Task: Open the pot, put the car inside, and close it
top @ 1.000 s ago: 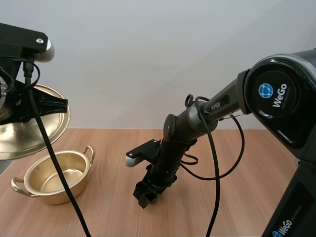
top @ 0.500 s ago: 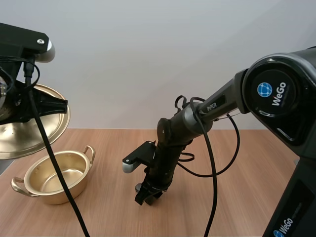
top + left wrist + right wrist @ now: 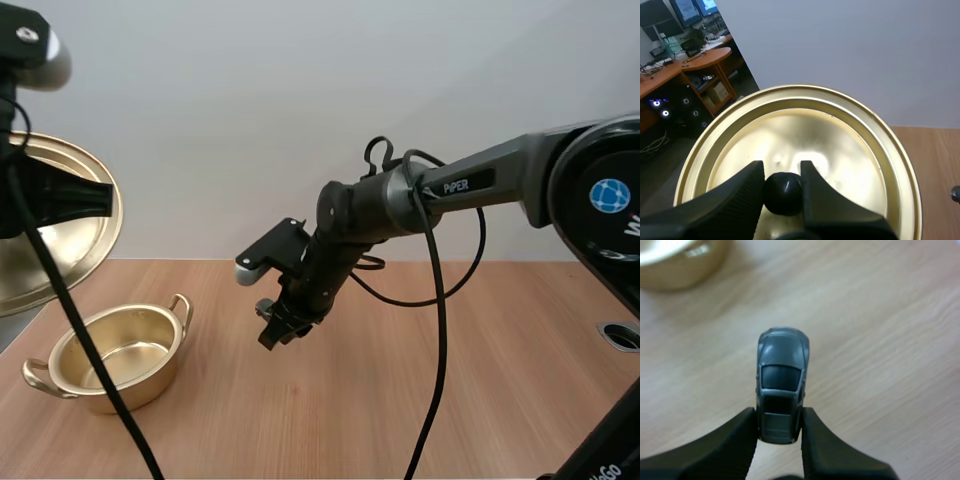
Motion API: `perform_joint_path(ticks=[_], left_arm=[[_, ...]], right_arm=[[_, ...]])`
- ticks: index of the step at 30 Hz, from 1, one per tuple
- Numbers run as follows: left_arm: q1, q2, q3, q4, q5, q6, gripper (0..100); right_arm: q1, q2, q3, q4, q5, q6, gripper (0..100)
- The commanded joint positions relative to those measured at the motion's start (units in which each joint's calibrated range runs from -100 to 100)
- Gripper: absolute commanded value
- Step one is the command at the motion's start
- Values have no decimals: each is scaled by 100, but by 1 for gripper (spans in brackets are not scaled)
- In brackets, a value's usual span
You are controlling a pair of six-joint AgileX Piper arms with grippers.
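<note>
A small grey toy car (image 3: pixel 781 382) is pinched at its rear between the fingers of my right gripper (image 3: pixel 780 432), nose pointing away. In the high view my right gripper (image 3: pixel 275 328) hangs above the table, to the right of the open gold pot (image 3: pixel 110 358). The pot stands empty at the table's left; its rim (image 3: pixel 680 257) shows beyond the car. My left gripper (image 3: pixel 782 189) is shut on the black knob (image 3: pixel 782 194) of the gold lid (image 3: pixel 800 135). The lid (image 3: pixel 45 235) is held tilted, high above and left of the pot.
Bare wooden tabletop (image 3: pixel 400 400) stretches from the pot to the right edge. The pot has two loop handles, one (image 3: pixel 181 303) facing the right arm. The table's left edge runs just beside the pot.
My right gripper has closed on the car and lifted it off the table, up and leftward toward the pot. The left arm with the lid has shifted slightly left.
</note>
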Motion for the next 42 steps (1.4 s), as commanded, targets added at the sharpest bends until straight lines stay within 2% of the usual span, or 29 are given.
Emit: perform_joint_path(ticks=[1,13,22,27,42], left_arm=[[-1,-377,-612,7,318,81,0],[-1,-1324,-1234,7,318,353,0],[-1,-1831,-1234,7,318,564,0],[-1,-1847,-1234,7,318,564,0],[-1,-1847,-1234,7,318,564,0]], right_arm=[[93,-61,-392,757,886,-534,0],[939,-74,-1166,775,920,-629,0],[1280,116,-1888,597,740,-629,0],[1310,595,-2211,474,347,-629,0],[1398,2327,-3690,475,354,-750,0]])
